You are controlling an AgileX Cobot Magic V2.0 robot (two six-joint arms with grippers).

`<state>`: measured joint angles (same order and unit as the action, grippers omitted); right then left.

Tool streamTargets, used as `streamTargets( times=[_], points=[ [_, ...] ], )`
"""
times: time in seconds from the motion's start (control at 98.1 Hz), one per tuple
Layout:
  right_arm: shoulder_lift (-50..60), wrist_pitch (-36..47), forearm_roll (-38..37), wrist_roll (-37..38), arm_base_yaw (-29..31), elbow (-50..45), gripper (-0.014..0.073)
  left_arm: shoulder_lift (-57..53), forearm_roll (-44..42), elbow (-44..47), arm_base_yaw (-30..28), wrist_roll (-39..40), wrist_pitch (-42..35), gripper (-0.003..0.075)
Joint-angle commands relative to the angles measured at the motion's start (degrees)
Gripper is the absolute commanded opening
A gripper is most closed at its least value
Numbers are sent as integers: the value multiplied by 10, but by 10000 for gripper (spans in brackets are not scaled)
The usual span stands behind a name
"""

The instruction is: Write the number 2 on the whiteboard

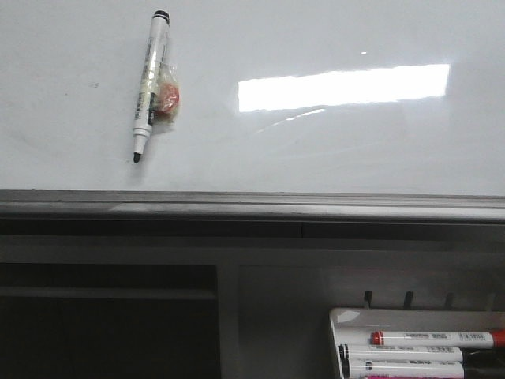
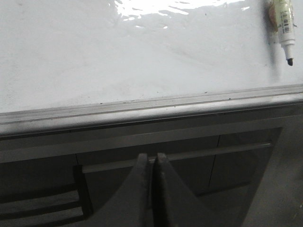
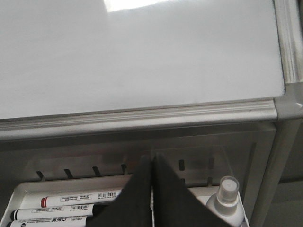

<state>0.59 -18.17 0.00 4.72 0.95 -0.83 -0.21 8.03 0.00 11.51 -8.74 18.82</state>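
The printing on the marker (image 1: 150, 79) and the tray's markers (image 3: 78, 196) is too small to read

The whiteboard (image 1: 316, 142) stands upright, glossy white, with faint smudges, a bright window glare on its right half and a grey metal frame along its lower edge. No numeral is drawn on it; its surface is unmarked.

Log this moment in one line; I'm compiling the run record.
whiteboard: blank | marker: uncapped, on board | left gripper: shut | right gripper: shut
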Motion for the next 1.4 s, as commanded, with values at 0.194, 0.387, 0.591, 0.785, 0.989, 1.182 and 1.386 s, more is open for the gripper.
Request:
streamTargets(
  times=[0.194,0.387,0.591,0.785,0.989,1.182,1.386],
  points=[
    [11,19,0,-1,3,-14,-71,-15,3,7,-1,4,-42,-20],
    [11,19,0,-1,3,-14,-71,-15,3,7,-1,4,-42,-20],
    [11,14,0,-1,3,-14,-71,-15,2,7,-1,4,-42,-20],
    [11,15,-149,-2,3,-14,-71,-15,34,7,-1,4,-82,-20],
    [11,110,-312,-2,3,-14,-71,-15,213,7,-1,4,-146,-20],
    [11,326,-319,-2,3,-14,-71,-15,343,6,-1,4,-179,-20],
    [11,350,-204,216,3,-12,-71,-15,460,5,-1,4,-182,-20]
  ],
)
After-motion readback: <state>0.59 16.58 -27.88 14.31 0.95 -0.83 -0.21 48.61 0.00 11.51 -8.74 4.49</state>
